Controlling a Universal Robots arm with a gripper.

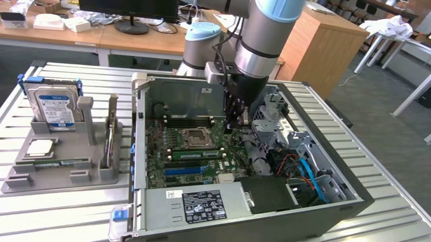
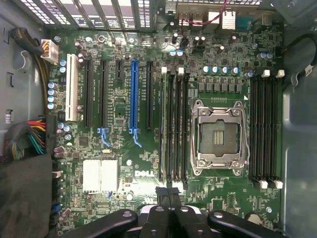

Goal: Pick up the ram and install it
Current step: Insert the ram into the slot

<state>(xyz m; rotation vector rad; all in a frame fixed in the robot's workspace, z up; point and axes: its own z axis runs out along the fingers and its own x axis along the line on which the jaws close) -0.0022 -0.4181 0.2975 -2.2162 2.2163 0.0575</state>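
gripper [image 1: 235,124] clenched, fingers pressed together with nothing between them. i hang inside the open computer case [image 1: 336,204], low over the motherboard [image 2: 114,148]. in the wrist view my fingertips [image 2: 162,192] sit just off one end of a bank of long memory slots.

ram [image 1: 199,154]: green stick with a pale label, standing on edge in a slot of that bank, near the open processor socket [image 1: 195,137]. it is apart from my fingers; i hold none of it. cannot tell whether the slot latches are closed on it.

a second bank of slots [image 2: 265,129] lies on the other side of the socket, all dark. a blue card slot [image 2: 133,94] runs parallel to the ram, further out from the socket. power supply [image 1: 195,201] lies along the near edge of the case.

on the exterior view's left, right beside the case, a grey tray [image 1: 64,177] on the slatted table [image 1: 60,217] carries an upright hard drive [image 1: 55,108] and a square silver chip [image 1: 39,147].
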